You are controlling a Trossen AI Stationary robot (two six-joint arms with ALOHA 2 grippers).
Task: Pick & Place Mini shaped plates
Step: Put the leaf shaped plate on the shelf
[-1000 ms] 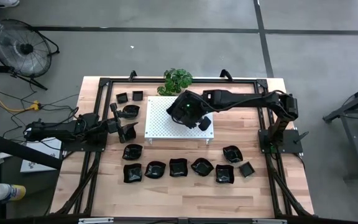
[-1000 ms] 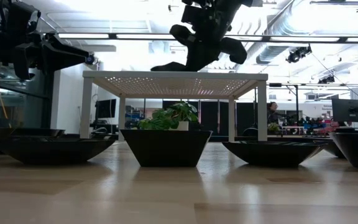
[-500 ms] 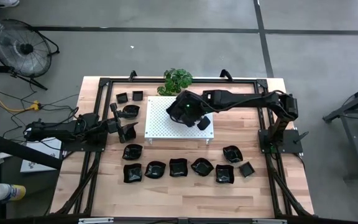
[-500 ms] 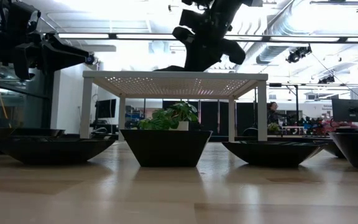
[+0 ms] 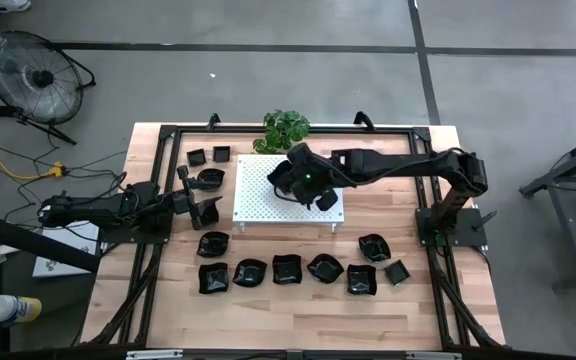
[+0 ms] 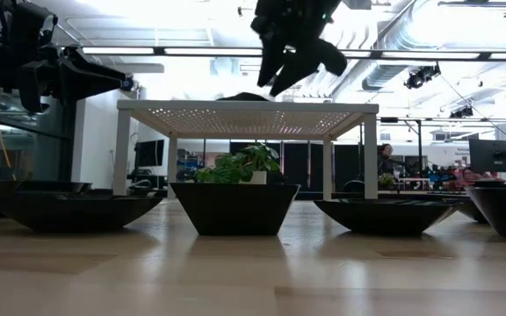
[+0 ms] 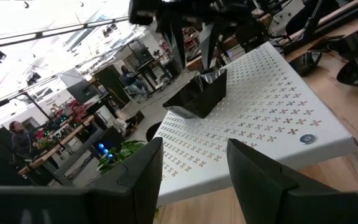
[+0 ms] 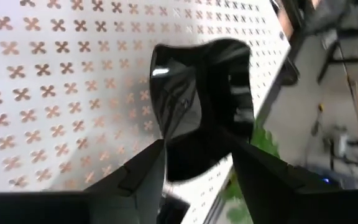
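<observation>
Nearest the low camera, several mini shaped plates (image 6: 235,207) stood in a row on the wooden table (image 5: 298,305), in front of the white perforated board (image 5: 286,190). From above, that row ran along the table side of the board, with two more plates (image 5: 386,258) off toward the right arm's base and a few small ones (image 5: 209,156) beside the board's left end.

On the board itself sat one glossy black plate (image 8: 199,102), wavy-edged, resting near the board's far edge. The right gripper (image 8: 197,158) hung just above it with its fingers (image 8: 135,171) about half open and not closed on it; the low view showed the fingers lifted clear of the board top.

The left gripper (image 7: 191,163) waited beside the board's left end, above the table, its fingers partly apart and holding nothing.

Beyond the board's far edge stood a green potted plant (image 5: 286,128).
</observation>
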